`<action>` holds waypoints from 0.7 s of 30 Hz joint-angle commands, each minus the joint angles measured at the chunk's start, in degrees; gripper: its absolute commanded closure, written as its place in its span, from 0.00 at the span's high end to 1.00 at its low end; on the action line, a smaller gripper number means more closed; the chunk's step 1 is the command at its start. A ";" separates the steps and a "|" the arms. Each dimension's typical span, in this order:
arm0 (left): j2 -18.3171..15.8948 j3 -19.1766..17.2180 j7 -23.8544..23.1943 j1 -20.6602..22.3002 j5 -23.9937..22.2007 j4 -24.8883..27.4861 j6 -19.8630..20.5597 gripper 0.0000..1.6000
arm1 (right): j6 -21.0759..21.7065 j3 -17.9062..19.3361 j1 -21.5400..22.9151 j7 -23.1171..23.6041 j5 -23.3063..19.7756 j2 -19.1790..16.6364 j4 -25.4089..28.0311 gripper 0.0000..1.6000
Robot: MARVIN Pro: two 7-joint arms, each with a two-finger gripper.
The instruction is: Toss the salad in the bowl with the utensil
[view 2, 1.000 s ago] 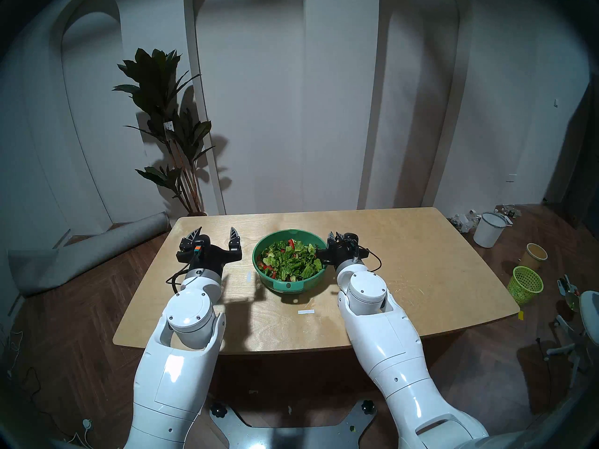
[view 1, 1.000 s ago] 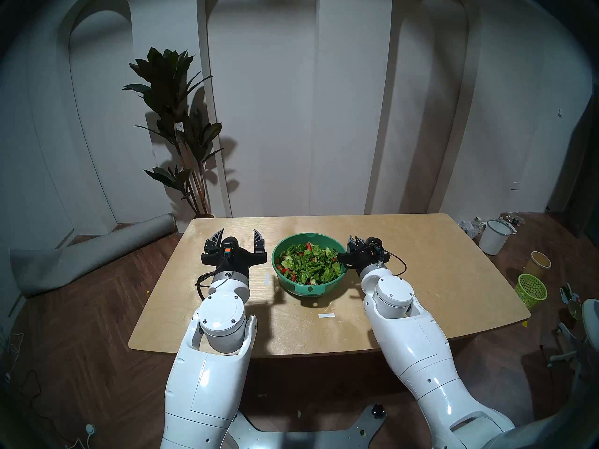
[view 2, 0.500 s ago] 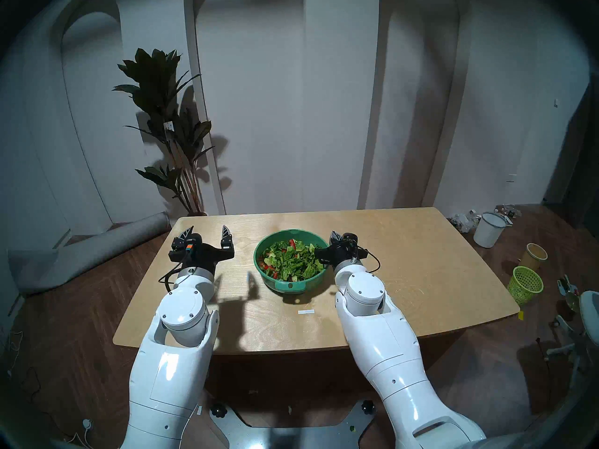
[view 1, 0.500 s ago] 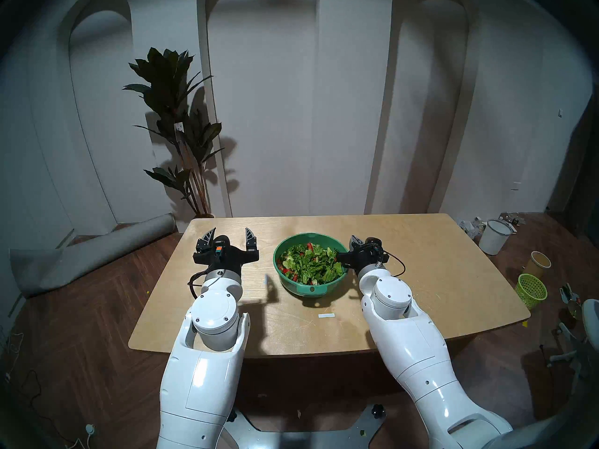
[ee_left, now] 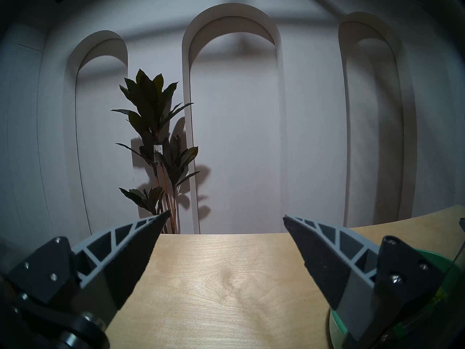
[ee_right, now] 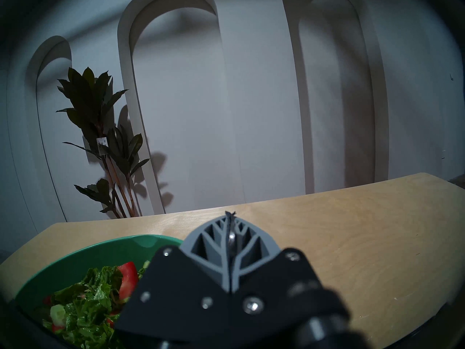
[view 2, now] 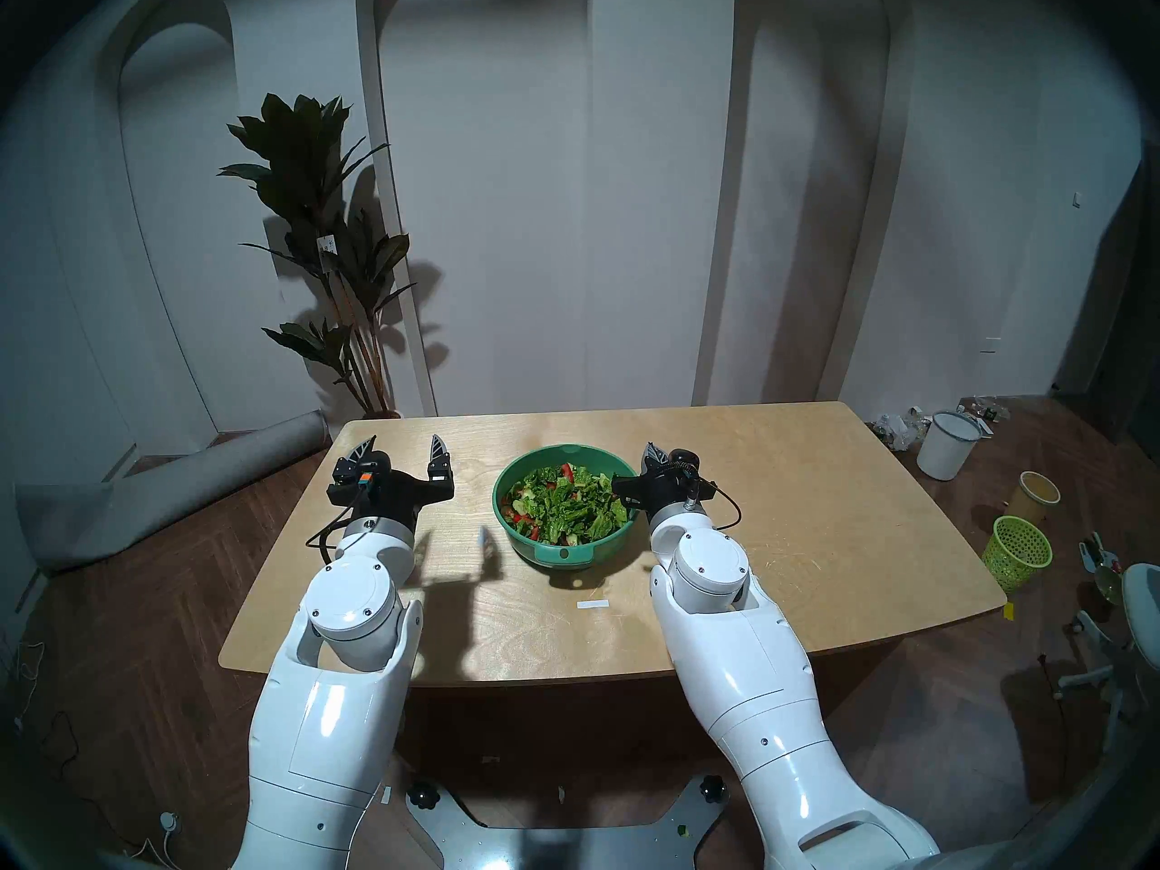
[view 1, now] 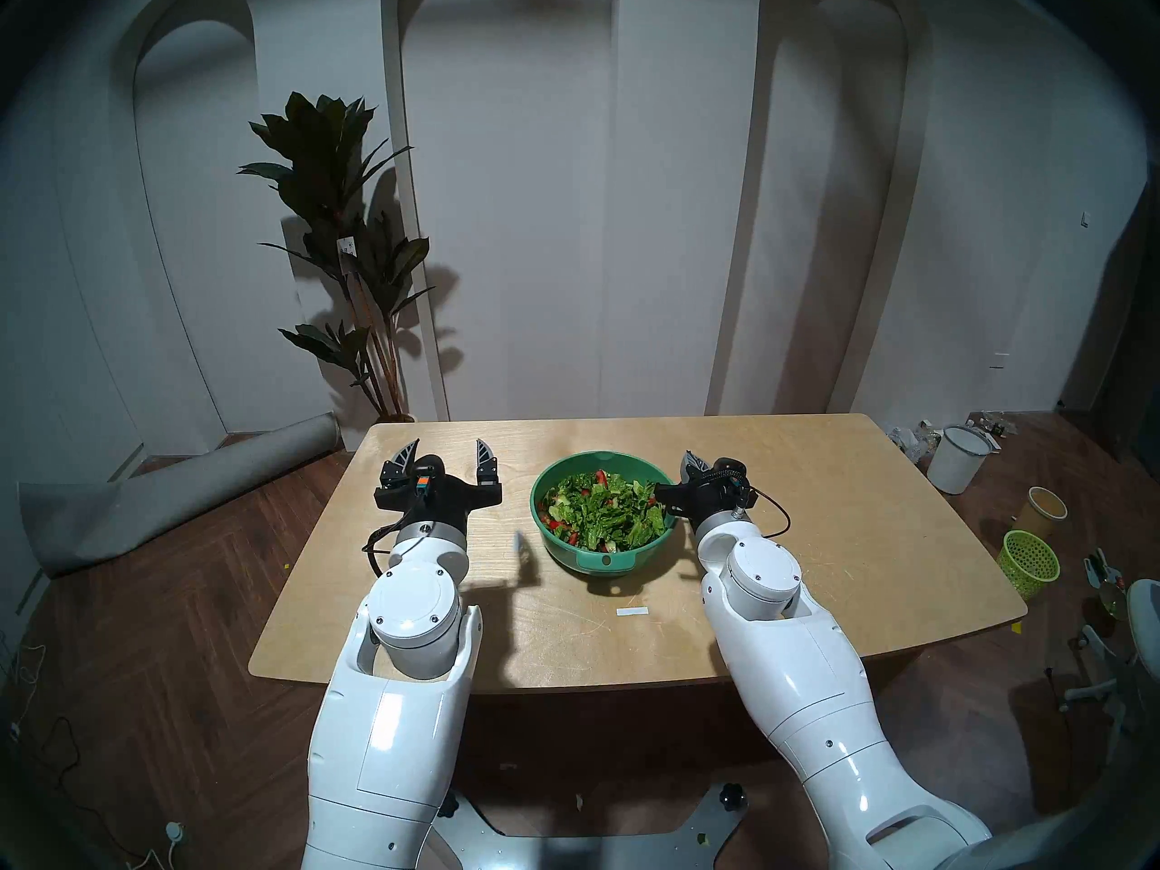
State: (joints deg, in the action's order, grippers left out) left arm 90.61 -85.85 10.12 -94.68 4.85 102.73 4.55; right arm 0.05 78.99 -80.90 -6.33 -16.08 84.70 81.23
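The bowl (view 1: pixel 604 504) sits on the table (view 1: pixel 816 536), between the two grippers. In it lies the salad (view 1: pixel 599 514): chopped green leaves with red pieces and a few pale chunks, heaped below the rim.

The left gripper (view 1: pixel 447 455) hangs over the table left of the bowl, apart from it, fingers spread wide with nothing between them.

The right gripper (ee_right: pixel 230 218) is just beside the bowl's right rim, fingers pressed together. In the right wrist view a thin strip of shiny metal (ee_right: pixel 231 237) shows in the seam between them; it cannot be told whether this is the spoon. No other part of a spoon can be made out.

On the floor to the right stand a white bucket (view 1: pixel 957 457), a tan cup (view 1: pixel 1045 508) and a lime mesh basket (view 1: pixel 1029 561); their contents cannot be seen.
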 commanded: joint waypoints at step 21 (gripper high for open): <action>0.05 -5.12 -5.26 6.64 -10.53 10.67 24.29 1.00 | -1.03 -1.24 -2.71 0.11 1.94 -0.76 5.14 0.00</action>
State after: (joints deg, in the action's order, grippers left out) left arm 90.48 -90.98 4.57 -93.48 -5.05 110.63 23.71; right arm -0.16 77.98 -83.80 -6.23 -14.38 83.74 84.39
